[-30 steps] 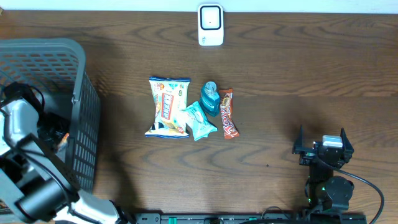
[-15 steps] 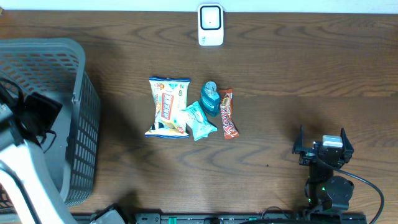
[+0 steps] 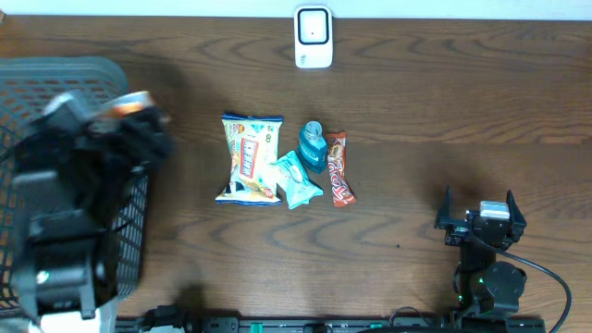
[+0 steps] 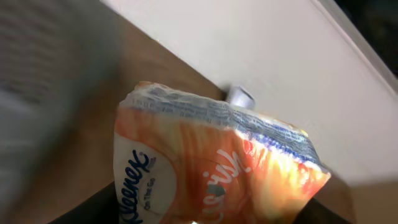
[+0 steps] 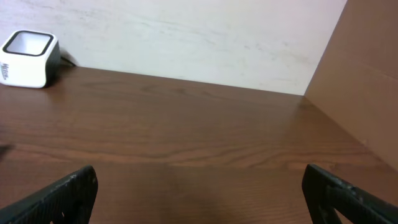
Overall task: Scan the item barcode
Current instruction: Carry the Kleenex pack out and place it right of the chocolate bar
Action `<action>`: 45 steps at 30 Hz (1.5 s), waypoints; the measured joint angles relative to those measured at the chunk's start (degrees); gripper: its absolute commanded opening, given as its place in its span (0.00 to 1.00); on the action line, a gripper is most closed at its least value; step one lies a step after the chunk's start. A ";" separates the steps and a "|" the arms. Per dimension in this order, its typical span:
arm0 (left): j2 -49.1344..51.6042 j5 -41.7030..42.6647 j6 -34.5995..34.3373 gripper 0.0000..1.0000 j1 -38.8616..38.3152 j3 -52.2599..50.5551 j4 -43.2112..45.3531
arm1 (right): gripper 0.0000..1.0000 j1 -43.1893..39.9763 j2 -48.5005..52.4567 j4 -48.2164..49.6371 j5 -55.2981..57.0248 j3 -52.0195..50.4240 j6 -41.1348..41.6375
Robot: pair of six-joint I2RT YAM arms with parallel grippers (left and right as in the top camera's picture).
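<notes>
At the left of the frame, the left gripper (image 3: 129, 122) pinches an orange Kleenex pack (image 4: 211, 168) above the basket (image 3: 37, 74). At lower right, the right gripper (image 3: 481, 218) rests with its jaws spread wide.

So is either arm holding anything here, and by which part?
The left gripper holds an orange Kleenex tissue pack by its end nearest the wrist camera; the exact contact is out of frame. The right gripper is open and empty.

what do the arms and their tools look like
Both are black. The left arm is blurred, showing pale grey patches. The right arm carries a silver block behind its tool, a green light and a black cable at its base. Its fingers are flat and black.
</notes>
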 measured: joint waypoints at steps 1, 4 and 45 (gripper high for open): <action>0.98 0.20 -0.20 0.64 -2.75 0.00 0.92 | 0.99 0.00 0.00 0.00 -0.02 -0.02 0.00; 5.40 0.17 -0.66 0.65 -11.52 0.00 4.85 | 0.99 0.00 0.02 0.00 0.02 -0.02 0.00; 59.69 -11.98 -1.22 0.99 -55.74 0.00 34.47 | 0.99 0.00 0.00 0.00 0.00 -0.02 0.00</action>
